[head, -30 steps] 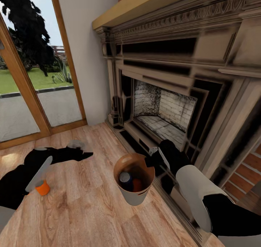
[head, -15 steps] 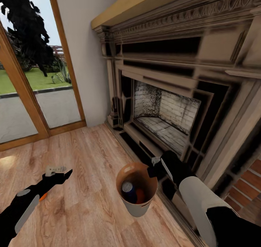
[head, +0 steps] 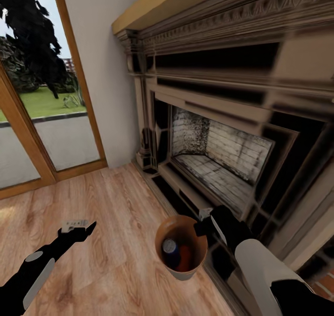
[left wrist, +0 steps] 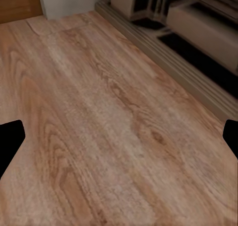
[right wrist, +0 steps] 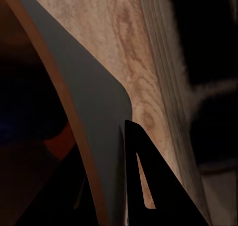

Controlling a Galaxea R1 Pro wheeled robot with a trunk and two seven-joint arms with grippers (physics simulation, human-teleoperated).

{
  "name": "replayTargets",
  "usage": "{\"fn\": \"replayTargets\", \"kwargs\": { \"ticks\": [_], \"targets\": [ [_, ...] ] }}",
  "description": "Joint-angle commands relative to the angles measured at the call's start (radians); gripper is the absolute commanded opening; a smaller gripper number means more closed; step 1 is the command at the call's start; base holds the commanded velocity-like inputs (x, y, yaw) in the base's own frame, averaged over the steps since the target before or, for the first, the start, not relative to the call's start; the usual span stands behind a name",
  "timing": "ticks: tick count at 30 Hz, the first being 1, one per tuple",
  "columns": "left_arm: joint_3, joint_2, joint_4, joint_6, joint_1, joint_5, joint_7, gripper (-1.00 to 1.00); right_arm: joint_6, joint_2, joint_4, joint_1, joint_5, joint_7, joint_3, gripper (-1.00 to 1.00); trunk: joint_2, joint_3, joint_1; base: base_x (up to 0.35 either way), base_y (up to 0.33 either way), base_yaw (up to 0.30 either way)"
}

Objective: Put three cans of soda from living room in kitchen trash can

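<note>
The tash can point(head: 185, 273), a pale tapered bin with a brown inside, hangs just above the wood floor in front of the fireplace. My right gripper point(head: 202, 226) is shut on its far rim; in the right wrist view the bin's grey wall point(right wrist: 94, 102) runs between the fingers point(right wrist: 144, 186). Two cans of soda stand inside, a dark blue one point(head: 170, 250) and an orange one point(head: 187, 256). My left gripper point(head: 80, 226) hovers low over the floor to the bin's left, open and holding nothing, its fingertips point(left wrist: 10, 141) wide apart over bare boards.
This is the living room. The ornate dark fireplace point(head: 218, 154) and its raised hearth edge point(left wrist: 173, 62) stand close on the right, under a wooden mantel point(head: 153, 5). A glass door point(head: 37, 121) with a wooden frame is at the left. Wood floor point(head: 116, 205) stretches between them.
The view has shifted toward the fireplace. My left arm lifted off the floor and drew back toward me; the orange can seen on the floor beside it earlier is out of sight. The right gripper still holds the bin.
</note>
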Motion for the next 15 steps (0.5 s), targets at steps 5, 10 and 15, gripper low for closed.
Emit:
{"fn": "replayTargets", "kwargs": {
  "ticks": [5,10,15],
  "targets": [
    [0.001,0.0,0.0,-0.001,0.01,0.002,-0.003,1.0,-0.011,0.006,-0.002,0.005,-0.032,0.003,0.0,-1.0,0.0,0.0,0.0,0.099,0.119,0.0],
    [0.001,-0.001,0.0,0.0,0.013,0.002,-0.005,1.0,-0.014,0.008,-0.003,0.006,-0.032,0.003,0.0,-1.0,0.0,0.0,0.0,-0.104,0.232,0.0],
    [0.001,-0.001,0.001,0.0,0.014,0.002,-0.005,1.0,-0.014,0.009,-0.002,0.006,-0.032,0.003,0.001,-1.0,0.0,0.0,0.0,-0.149,0.256,0.0]
  ]
}}
